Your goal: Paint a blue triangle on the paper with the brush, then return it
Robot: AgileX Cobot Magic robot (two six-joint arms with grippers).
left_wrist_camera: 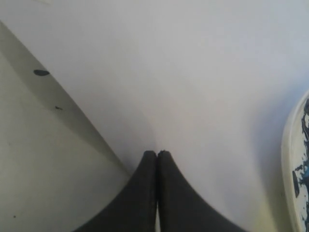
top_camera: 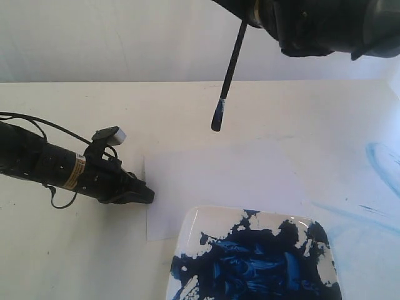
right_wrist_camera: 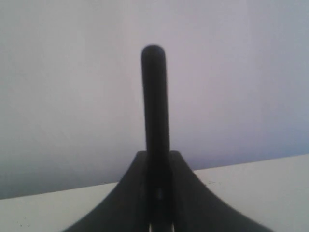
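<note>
The brush [top_camera: 231, 62] hangs tilted above the far part of the table, its dark-blue bristle tip [top_camera: 217, 119] lowest and in the air. My right gripper [top_camera: 248, 17] at the top edge is shut on its upper handle. In the right wrist view the black handle [right_wrist_camera: 154, 96] runs out from between the shut jaws of that gripper [right_wrist_camera: 157, 154]. The paper [top_camera: 219, 181] lies flat in the middle. My left gripper [top_camera: 147, 195] is shut and rests its tips on the paper's left edge, as the left wrist view shows for the gripper [left_wrist_camera: 157, 152] and the paper [left_wrist_camera: 193, 72]. No blue triangle is in view.
A white square dish [top_camera: 194, 225] smeared with dark-blue paint sits at the near edge, overlapping the paper's near right corner; its rim [left_wrist_camera: 289, 159] shows in the left wrist view. Pale blue smears [top_camera: 381, 162] mark the table at the right. The left arm's cable [top_camera: 37, 122] loops at the left.
</note>
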